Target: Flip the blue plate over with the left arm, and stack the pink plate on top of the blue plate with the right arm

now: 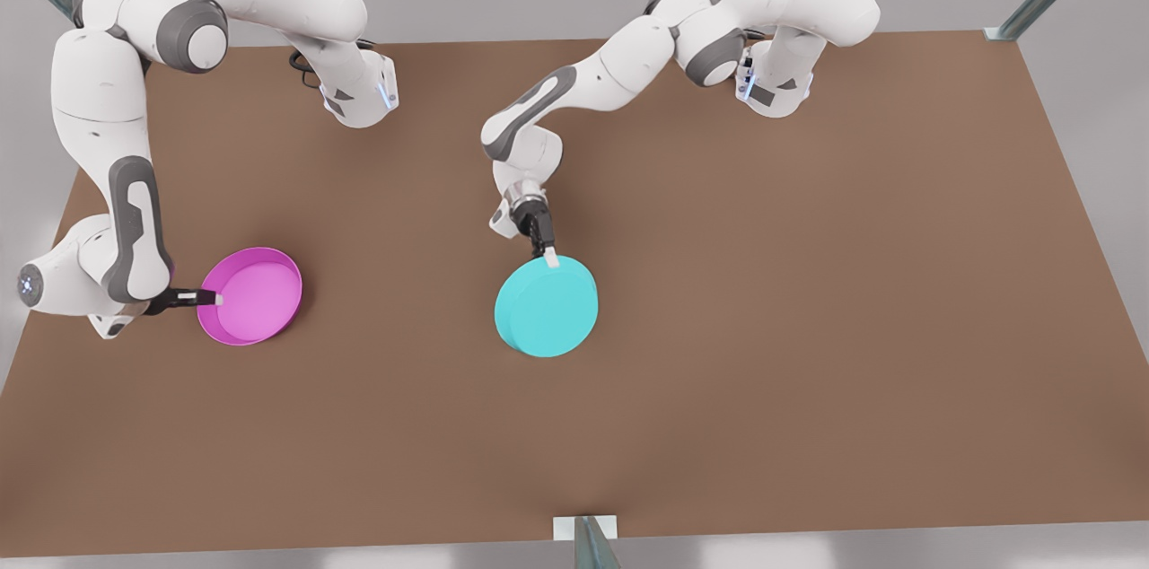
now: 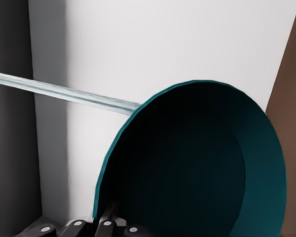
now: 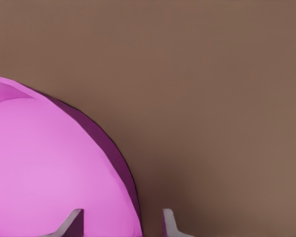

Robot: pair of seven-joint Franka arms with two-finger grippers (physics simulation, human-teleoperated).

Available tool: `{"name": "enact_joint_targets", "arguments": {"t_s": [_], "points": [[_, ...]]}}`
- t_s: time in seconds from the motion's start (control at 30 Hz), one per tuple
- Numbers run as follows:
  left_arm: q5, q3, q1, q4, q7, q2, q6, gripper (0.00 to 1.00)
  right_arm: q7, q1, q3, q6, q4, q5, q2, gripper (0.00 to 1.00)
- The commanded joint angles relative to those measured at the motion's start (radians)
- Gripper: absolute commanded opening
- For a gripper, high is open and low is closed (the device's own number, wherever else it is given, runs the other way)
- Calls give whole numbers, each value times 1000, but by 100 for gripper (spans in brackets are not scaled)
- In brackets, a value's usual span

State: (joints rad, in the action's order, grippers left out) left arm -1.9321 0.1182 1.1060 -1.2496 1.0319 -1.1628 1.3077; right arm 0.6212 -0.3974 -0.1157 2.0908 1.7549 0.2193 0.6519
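Turquoise, the blue plate (image 1: pixel 546 307) is sitting base-up near the tabletop's (image 1: pixel 808 282) middle, the left pincer (image 1: pixel 551 261) pinching its far rim. Toward the tabletop's left edge in the front view, the right pincer (image 1: pixel 212 299) is straddling the pink plate's (image 1: pixel 256 295) rim, fingers (image 3: pixel 170 222) spread.

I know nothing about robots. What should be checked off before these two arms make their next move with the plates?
1. Blue plate turned base up: ok.
2. Left tool shut on the blue plate's rim: ok.
3. Blue plate lying flat on the table: cannot tell.
4. Right tool at the pink plate, fingers astride its rim: ok.
5. Right tool closed on that rim: not ok, open.
6. Pink plate stacked on the blue plate: not ok, they sit apart.
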Motion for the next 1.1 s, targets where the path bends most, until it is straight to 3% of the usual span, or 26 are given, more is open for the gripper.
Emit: {"name": "enact_joint_targets", "arguments": {"t_s": [0.0, 0.13, 0.2, 0.23, 0.3, 0.47, 0.6, 0.67, 0.73, 0.8, 0.97, 1.03, 1.07], "points": [[59, 0, 1, -2, 3, 0, 2, 21, 0, 0, 1, 0, 0, 0, 0, 64], [81, 9, 14, -2, 2, -8, 2, 21, 40, -3, 2, -2, 0, 8, 0, 64], [97, 9, 23, -2, 0, -8, 4, 32, 68, -4, 13, -2, 2, 8, 0, 64], [117, 41, 21, 3, 3, -8, 2, 49, 68, -4, 13, -2, 2, 8, 0, 64], [157, 66, 20, 9, 5, -6, 2, 99, 84, -21, 30, -3, 0, 8, 5, 64], [183, 75, 20, 16, 88, 3, 24, 100, 87, -21, 30, -2, 0, 8, 5, 64], [217, 135, 17, 19, 238, 15, 59, 99, 89, -32, 30, -2, -2, 8, 3, 55], [229, 140, 18, 39, 270, 15, 80, 99, 91, -32, 31, -3, -2, 8, 3, 54], [263, 140, 23, 53, 344, 14, 119, 90, 106, -32, 30, -5, -8, 9, 3, 54], [269, 169, 17, 61, 410, 17, 189, 89, 104, -32, 31, -5, -9, 9, 3, 40], [272, 182, 21, 117, 527, 23, 327, 91, 106, -32, 30, -5, -9, 8, 5, 43], [421, 227, 17, 119, 510, 126, 347, 89, 106, -32, 31, -3, -11, 8, 5, 44], [553, 225, 12, 110, 478, 216, 347, 82, 106, -32, 30, -3, -11, 8, 5, 44]]}}
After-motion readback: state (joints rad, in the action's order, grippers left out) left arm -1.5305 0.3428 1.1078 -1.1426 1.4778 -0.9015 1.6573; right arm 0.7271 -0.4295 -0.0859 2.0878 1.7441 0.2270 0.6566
